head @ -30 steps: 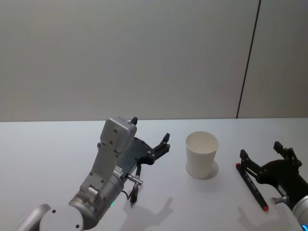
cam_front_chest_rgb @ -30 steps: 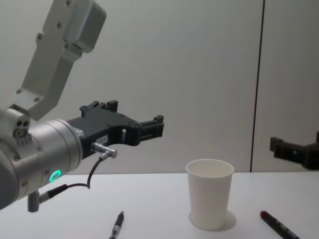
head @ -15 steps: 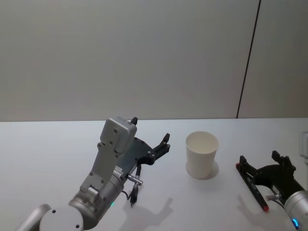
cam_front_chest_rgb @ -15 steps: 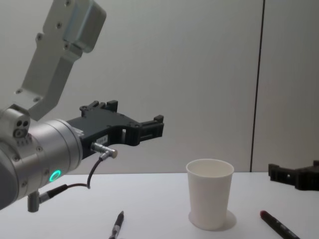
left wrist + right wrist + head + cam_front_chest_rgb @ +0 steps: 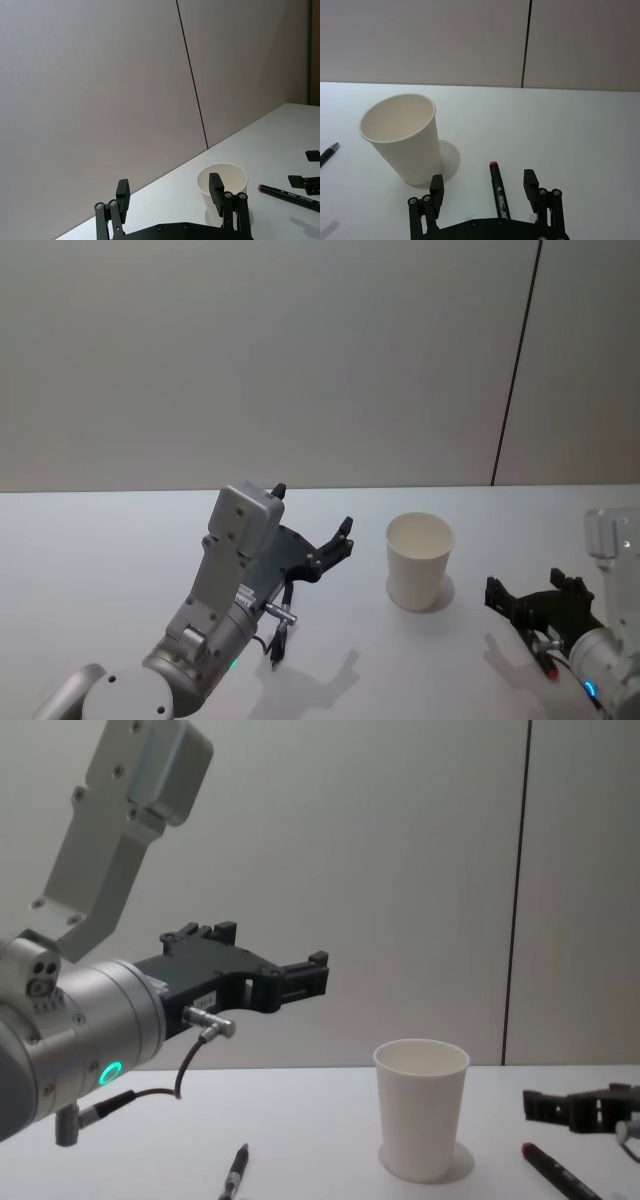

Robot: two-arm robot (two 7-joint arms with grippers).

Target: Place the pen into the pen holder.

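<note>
Right claw sits low over the worktop, on the right of the white paper cup and near it. Its two fingers are spread wide and grip nothing. In the right wrist view a black marker with a red end lies flat on the worktop in the gap between those fingers, touching neither. The marker is just to the right of the cup's base, with its red end pointing away from the robot. In the chest view the claw hangs just above the marker.

The cup stands upright, its mouth open to the top.

On the cup's left the left claw is held in the air, higher than the cup's rim, with its fingers also wide apart and empty. A second, dark pen lies on the worktop to the left of the cup, under the left arm.
</note>
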